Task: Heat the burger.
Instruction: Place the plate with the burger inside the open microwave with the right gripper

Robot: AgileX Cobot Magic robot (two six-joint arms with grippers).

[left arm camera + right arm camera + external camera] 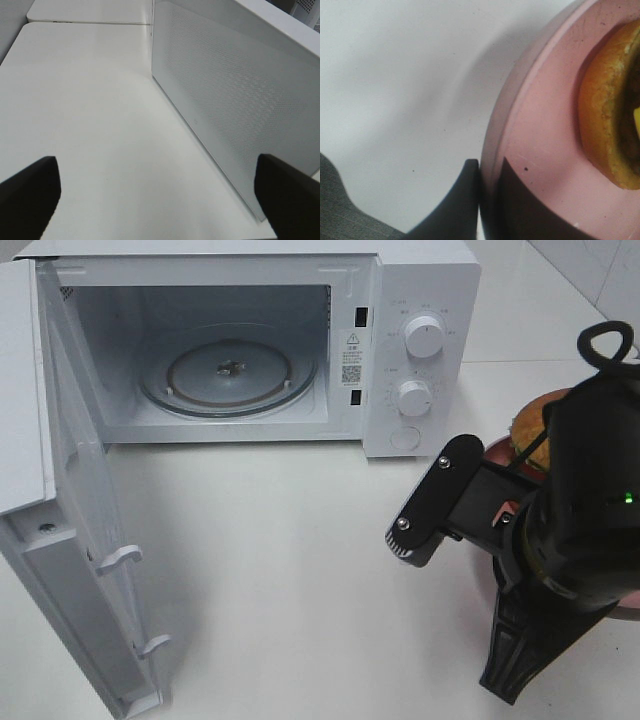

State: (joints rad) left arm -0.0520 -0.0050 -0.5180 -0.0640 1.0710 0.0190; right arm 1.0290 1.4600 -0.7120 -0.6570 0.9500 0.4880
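Right jaws clamp burger's (606,125) pink plate (545,125); microwave label (352,358) seems illegible.

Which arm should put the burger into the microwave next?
Right. The right fingers are shut on the rim of the round pink plate holding the golden-bun burger; the left fingers stand open, empty, beside the white microwave's open door.

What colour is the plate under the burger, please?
Pink; the plate shows best in the right wrist view.
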